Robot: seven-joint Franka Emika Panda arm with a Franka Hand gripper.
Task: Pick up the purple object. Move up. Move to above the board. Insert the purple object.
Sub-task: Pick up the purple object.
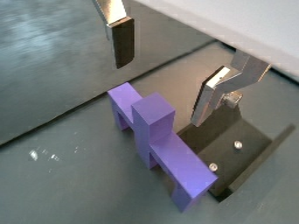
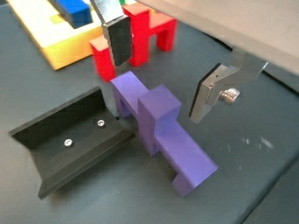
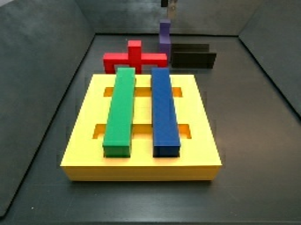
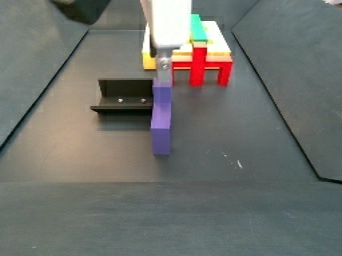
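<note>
The purple object (image 1: 158,144) (image 2: 158,127) lies on the dark floor with its raised stem pointing up; both side views show it (image 3: 165,39) (image 4: 160,115) next to the fixture. My gripper (image 1: 167,74) (image 2: 162,68) hangs open just above the stem, one finger (image 1: 118,44) on each side, touching nothing. It also shows in both side views (image 4: 163,58) (image 3: 168,9). The yellow board (image 3: 194,132) (image 4: 150,42) lies further off, with a green bar (image 3: 121,105) and a blue bar (image 3: 165,105) sitting in its slots.
The dark fixture (image 2: 76,140) (image 4: 123,97) (image 3: 194,57) stands right against the purple object. A red cross-shaped block (image 3: 135,60) (image 2: 131,44) (image 4: 207,62) stands between the purple object and the board. Grey walls ring the floor.
</note>
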